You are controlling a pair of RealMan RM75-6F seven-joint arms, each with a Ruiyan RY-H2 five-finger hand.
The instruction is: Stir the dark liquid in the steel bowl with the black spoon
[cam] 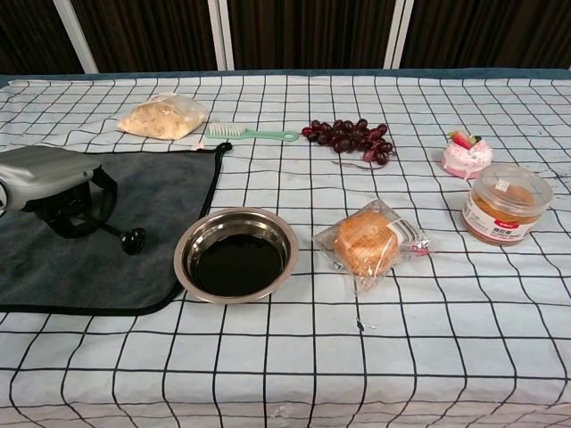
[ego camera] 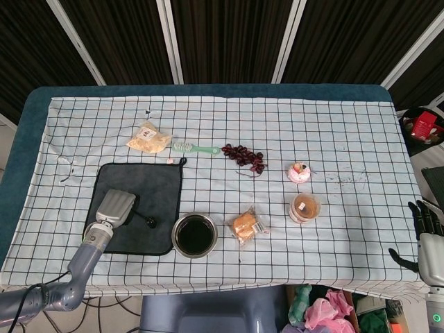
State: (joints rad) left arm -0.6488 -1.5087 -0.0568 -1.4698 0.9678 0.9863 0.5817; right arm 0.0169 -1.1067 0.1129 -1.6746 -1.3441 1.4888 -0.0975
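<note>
Steel bowl (cam: pixel 235 254) sits near the front edge of the bench (cam: pixel 428 357), a pool of dark liquid (cam: pixel 234 265) filling its bottom. Just to its left lies a grey cloth (cam: pixel 169 214), and on it the left robot hand (cam: pixel 55 189) is curled down over the handle of the black spoon (cam: pixel 132 239), whose rounded end pokes out toward the bowl. Whether the fingers truly pinch the handle I cannot tell; they hide it. The right robot hand (ego camera: pixel 424 229) hangs off the far right edge, fingers spread, holding nothing.

The risk, as I judge it, is a loose grasp: a thin handle lying flat on soft cloth could slip or twist on the lift. A tilted spoon could then clip the bowl's rim, shove the light bowl, and slop liquid onto the checked covering or the wrapped bun (cam: pixel 368 242) beside it.
</note>
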